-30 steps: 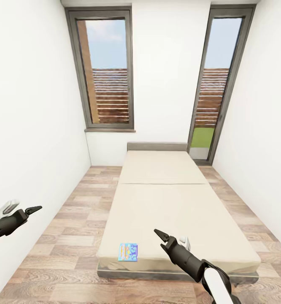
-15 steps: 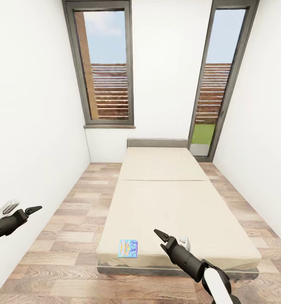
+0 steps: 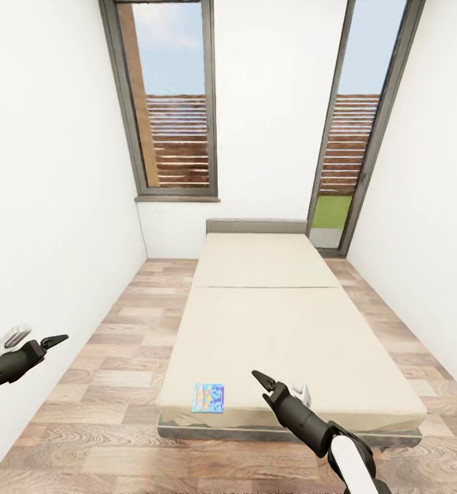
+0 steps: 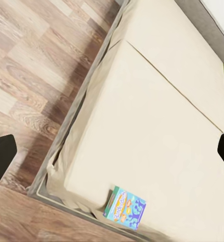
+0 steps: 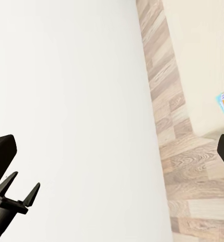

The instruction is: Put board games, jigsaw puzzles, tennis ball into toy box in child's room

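Observation:
One board game [image 3: 208,398], a small blue box with orange-yellow art, lies flat on the near left corner of the beige bed [image 3: 283,329]. The left wrist view has it too, the board game [image 4: 125,207] near the mattress edge. My right gripper [image 3: 261,380] hovers open over the bed's near edge, a little right of the box and not touching it. My left gripper [image 3: 54,339] is open over the floor by the left wall, its fingers [image 4: 2,159] spread wide. The table, toy box, jigsaw puzzles and tennis ball are out of view.
A strip of wood-plank floor [image 3: 125,322] runs between the white left wall [image 3: 50,206] and the bed. Two tall windows [image 3: 177,103] with brown slats stand behind the grey headboard [image 3: 256,226]. The right wall is close to the bed.
The whole picture has slid upward a little, so the camera has moved. Both arms hold the same pose, and the board game lies where it was on the bed.

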